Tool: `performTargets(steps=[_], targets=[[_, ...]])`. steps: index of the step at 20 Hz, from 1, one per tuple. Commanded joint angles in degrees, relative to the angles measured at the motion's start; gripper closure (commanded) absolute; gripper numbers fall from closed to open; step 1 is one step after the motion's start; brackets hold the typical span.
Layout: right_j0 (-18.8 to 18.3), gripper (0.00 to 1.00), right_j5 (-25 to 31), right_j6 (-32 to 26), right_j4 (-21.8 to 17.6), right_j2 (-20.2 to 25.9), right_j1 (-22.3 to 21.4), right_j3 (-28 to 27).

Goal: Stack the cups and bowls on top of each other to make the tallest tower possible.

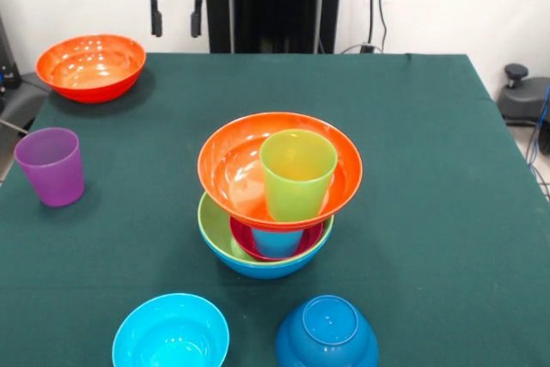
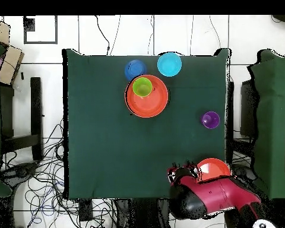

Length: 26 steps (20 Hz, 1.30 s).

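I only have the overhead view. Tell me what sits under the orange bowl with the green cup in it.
Observer: Under the orange bowl, a light blue cup appears to stand in a small magenta bowl. That bowl is nested in a lime green bowl inside a blue one.
Operator: Report the dark blue bowl's orientation.
Observer: The dark blue bowl lies upside down, base up.
Operator: Give me the gripper's state.
Observer: The gripper hangs open and empty above the far edge of the table.
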Motion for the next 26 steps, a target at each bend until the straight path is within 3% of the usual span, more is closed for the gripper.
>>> performTargets(steps=[1, 6, 10, 13, 19, 26], targets=[[-2.80, 0.00, 5.24, 1.66, 2.39, -3.62, -1.37, 1.45], [-14.06, 0.00, 0.55, -3.38, -0.04, -1.27, -3.97, 8.22], [-23.39, 0.00, 0.00, -7.69, -0.15, 3.61, -6.60, 13.30], [-27.60, 0.00, 0.09, -8.98, -0.22, 6.57, -7.66, 15.55], [-25.53, 0.00, -4.79, -1.84, -9.34, 2.19, -2.98, 13.33], [-22.86, 0.00, -6.86, 1.63, -12.66, 0.57, 0.92, 10.84]])
